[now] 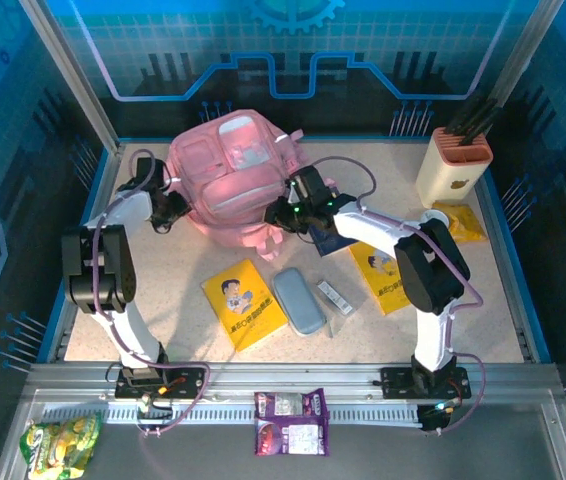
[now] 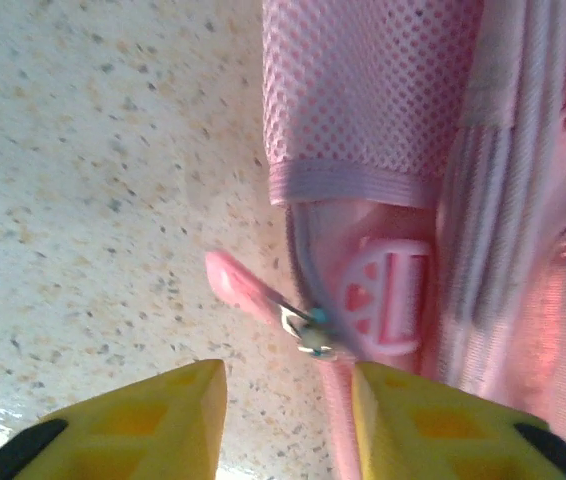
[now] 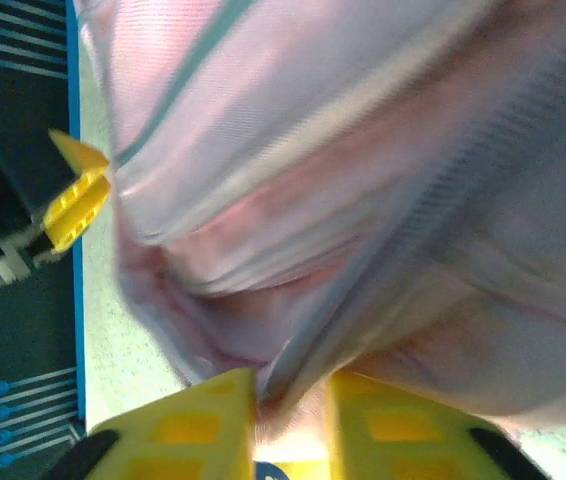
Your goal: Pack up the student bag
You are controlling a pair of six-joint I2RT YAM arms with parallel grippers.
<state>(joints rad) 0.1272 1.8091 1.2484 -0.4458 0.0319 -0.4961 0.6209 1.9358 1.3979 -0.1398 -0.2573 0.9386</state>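
The student bag (image 1: 231,170) is a big pink backpack lying at the back middle of the table. At its left side my left gripper (image 1: 175,211) stands open. In the left wrist view its yellow fingers (image 2: 153,415) are apart over the bag's edge, and the bag's pink zip pull (image 2: 248,288) with its metal slider lies just ahead of them, free. My right gripper (image 1: 288,211) is at the bag's lower right edge. Its jaws (image 3: 291,385) stand slightly open, and a fold of the pink bag fabric (image 3: 363,200) hangs down between them.
In front of the bag lie a yellow booklet (image 1: 245,303), a grey-blue case (image 1: 298,300), a small packet (image 1: 335,296) and a second yellow booklet (image 1: 381,275). A pen holder (image 1: 453,160) and a yellow packet (image 1: 460,220) stand at the back right. Two snack bags (image 1: 293,420) (image 1: 60,440) rest by the front rail.
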